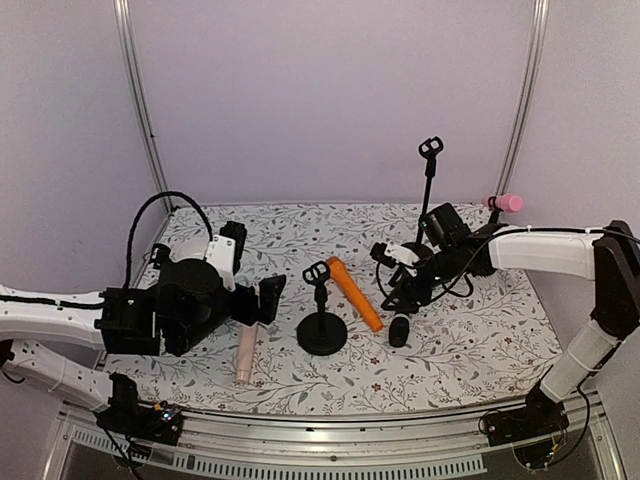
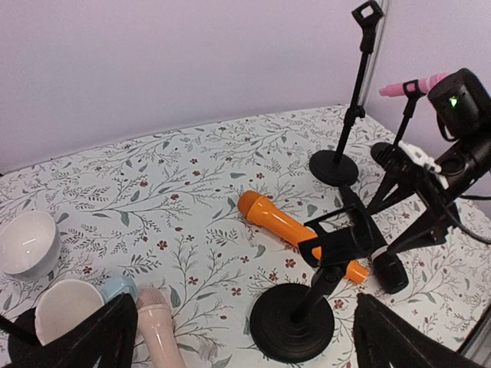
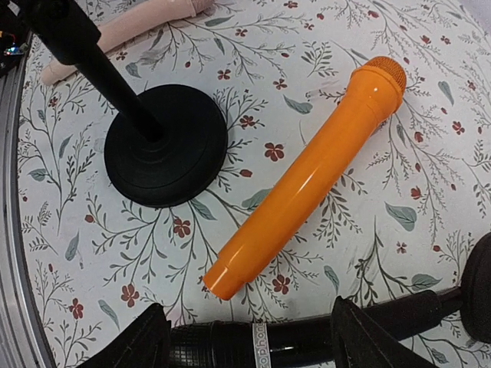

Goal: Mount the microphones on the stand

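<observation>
Hovering low, the right gripper [image 3: 265, 337] stands part-open astride the orange microphone [image 3: 314, 341], with nothing clamped, probably lining up a pick. Left gripper [image 2: 242, 349] is fully spread and empty, over the beige microphone [image 2: 157, 326]. Orange microphone [image 1: 355, 293] lies flat beside the short stand [image 1: 322, 325], whose clip is vacant. Pink microphone [image 1: 505, 202] sits clipped at far right.
</observation>
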